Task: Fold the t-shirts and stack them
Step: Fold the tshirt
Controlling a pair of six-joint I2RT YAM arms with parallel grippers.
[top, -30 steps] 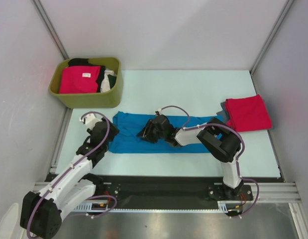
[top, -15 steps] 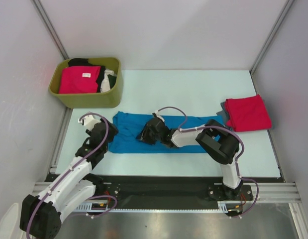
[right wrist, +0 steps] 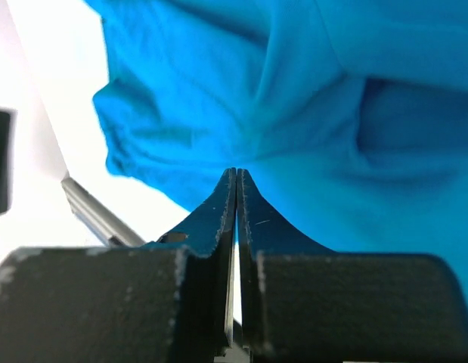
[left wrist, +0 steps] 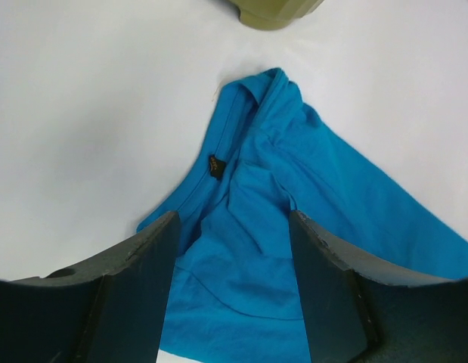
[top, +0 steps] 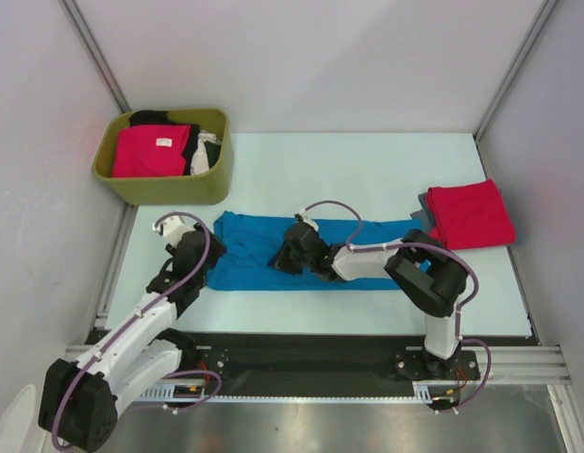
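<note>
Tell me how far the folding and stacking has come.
Done: the red t-shirt lies folded at the right. In hand: nothing; the right claw hangs shut over the blue t-shirt; the left claw hangs open over its collar. Left: the shirts in the tub.

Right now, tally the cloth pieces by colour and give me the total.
blue shirt: 1, spread out
red shirt: 1, folded at right
pink shirt: 1, in the tub
black cloth: 1, in the tub
white cloth: 1, in the tub
Total: 5 that show; a grey edge under the red shirt is too hidden to count.
</note>
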